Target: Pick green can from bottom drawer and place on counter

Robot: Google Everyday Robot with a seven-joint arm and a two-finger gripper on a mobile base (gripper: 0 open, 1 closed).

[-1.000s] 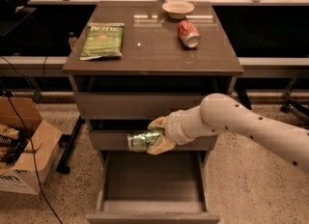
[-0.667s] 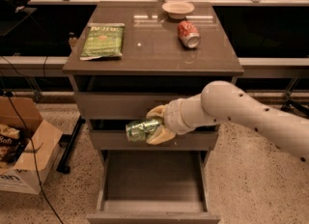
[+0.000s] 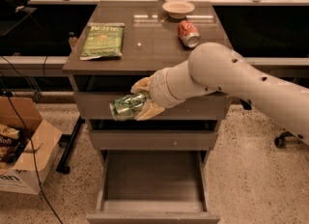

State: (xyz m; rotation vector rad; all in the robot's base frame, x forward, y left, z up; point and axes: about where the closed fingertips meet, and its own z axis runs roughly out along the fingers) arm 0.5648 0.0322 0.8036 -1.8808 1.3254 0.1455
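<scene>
Now the gripper [image 3: 138, 102] clasps the green can [image 3: 123, 106] (sideways) just below the counter [image 3: 145, 47] edge

Warm, dimmish light falls from above, leaving pale glare streaks on the counter [image 3: 149, 44] toward 12 o'clock. The gripper [image 3: 140, 100], dead centre and clamped on the green can [image 3: 123, 107], catches it. The bottom drawer [image 3: 153, 182] at 6 o'clock sits shadowed. Everything looks slightly soft.
</scene>
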